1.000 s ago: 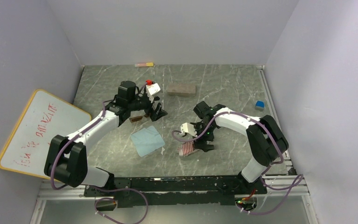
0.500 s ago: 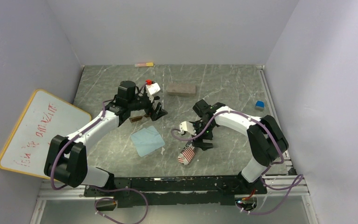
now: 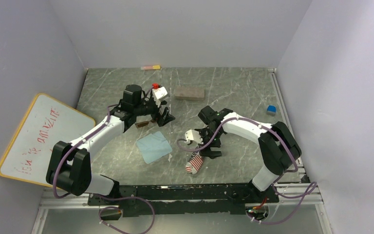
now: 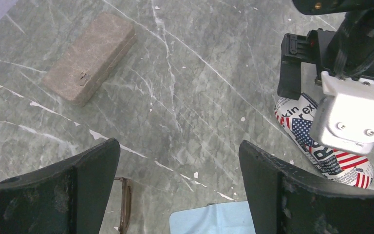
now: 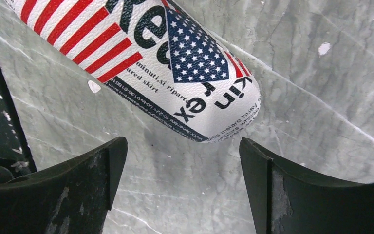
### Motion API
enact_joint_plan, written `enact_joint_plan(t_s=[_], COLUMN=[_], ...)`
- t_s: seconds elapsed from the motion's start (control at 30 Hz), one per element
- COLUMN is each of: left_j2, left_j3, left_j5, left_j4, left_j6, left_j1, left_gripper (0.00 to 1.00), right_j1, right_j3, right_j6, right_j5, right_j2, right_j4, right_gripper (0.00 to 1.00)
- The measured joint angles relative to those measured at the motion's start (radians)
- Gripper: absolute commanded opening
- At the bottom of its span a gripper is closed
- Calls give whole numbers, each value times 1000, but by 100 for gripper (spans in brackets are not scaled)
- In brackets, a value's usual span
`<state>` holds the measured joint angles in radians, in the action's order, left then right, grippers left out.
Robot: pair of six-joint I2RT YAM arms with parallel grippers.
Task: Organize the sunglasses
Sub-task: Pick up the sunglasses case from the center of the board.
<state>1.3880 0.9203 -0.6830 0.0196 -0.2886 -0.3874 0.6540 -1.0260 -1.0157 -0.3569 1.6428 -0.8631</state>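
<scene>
The fingers (image 4: pixel 53 195) of the left gripper (image 3: pixel 163 115) are held wide apart with nothing between them. Those of the right gripper (image 3: pixel 208 149) are likewise spread and clamped on nothing.

On the grey marbled bench (image 3: pixel 233 87) only one pair of sunglasses (image 3: pixel 143 124) can be made out. It has a thin frame with brown-amber lenses and lies just beyond the far corner of the light-blue cloth (image 3: pixel 154 146), close beside the left gripper. In the left wrist view only one rim of it is seen, next to a finger.

Compared with a second ago, the flag-printed case (image 3: pixel 195 162) has been turned and shifted toward the near edge. Then only its stripes were shown, right at the right fingers. Now stars and stripes are both seen, and its rounded end lies just ahead of the open fingers.

The left arm (image 3: pixel 97 134) has not moved and is stretched forward with the wrist angled down. The right arm (image 3: pixel 246 126) is folded inward, with its gripper pointed down over the case. The brown case (image 3: pixel 190 92) lies farther back, well apart.
</scene>
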Motion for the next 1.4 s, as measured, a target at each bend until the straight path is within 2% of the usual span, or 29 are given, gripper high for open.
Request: enact_joint_plan(t_s=[0.23,0.4,0.77,1.23,1.33,1.4], left_j2=[0,0,0,0,0,0], left_j3=[0,3,5,5,5,5], left_j5=[-2,-13,-33,-47,-50,-54], left_j4=[-2,-3,-2,-1,-1,-1], left_j6=[21,25,41,44,45,45], left_j1=[22,76,120,127,127,127], left_gripper=[96,96,96,96,96,96], right_j1=[115,227,422,616,635,645], right_j3=[-11,-17,-64,-78,-78,-78], right_j6=[-66,-122,-116,11,32,46], right_j5=[172,315,485,746,797,826], right_j2=[-69,-83,47,206,240,253], right_j4=[0,5,-19,-46,-48,-53], right_gripper=[100,100,99,87,80,70])
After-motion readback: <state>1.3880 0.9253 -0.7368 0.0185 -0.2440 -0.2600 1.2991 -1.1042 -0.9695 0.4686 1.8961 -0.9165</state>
